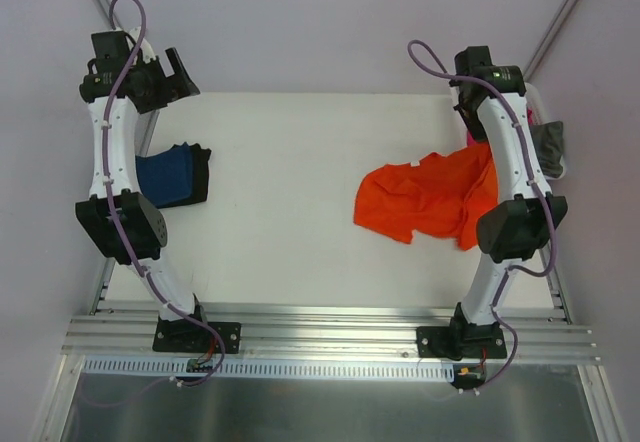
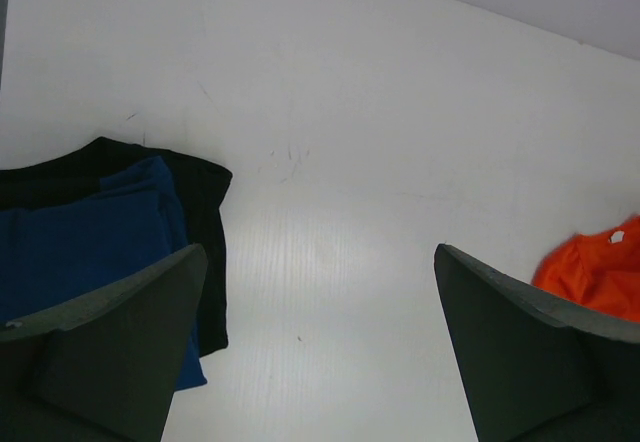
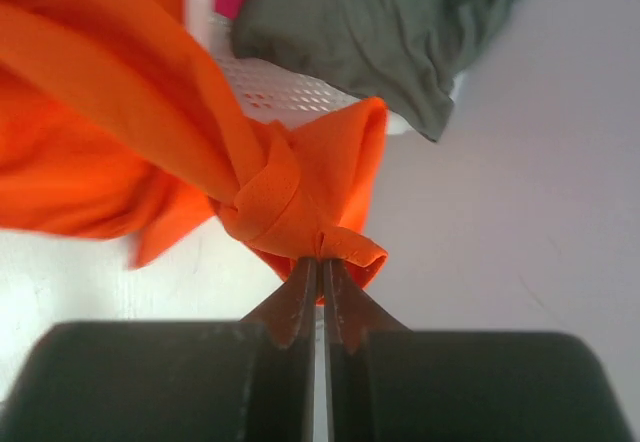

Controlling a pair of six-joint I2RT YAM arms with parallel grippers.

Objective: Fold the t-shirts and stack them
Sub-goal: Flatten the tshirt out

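While my right claw [image 3: 322,260] is clamped on a bunched corner of the orange t-shirt [image 3: 110,112] | cloth trails left of my tips, white basket [image 3: 290,97] just beyond | I judge: lift high, shake the twist loose, spread flat | left claw [image 2: 318,252] gapes, empty.

No legible text, label, brand, number or sign was found in any view. A small white patch [image 2: 617,234] on the orange t-shirt [image 2: 595,277], seen from the left wrist camera, carried no readable characters.
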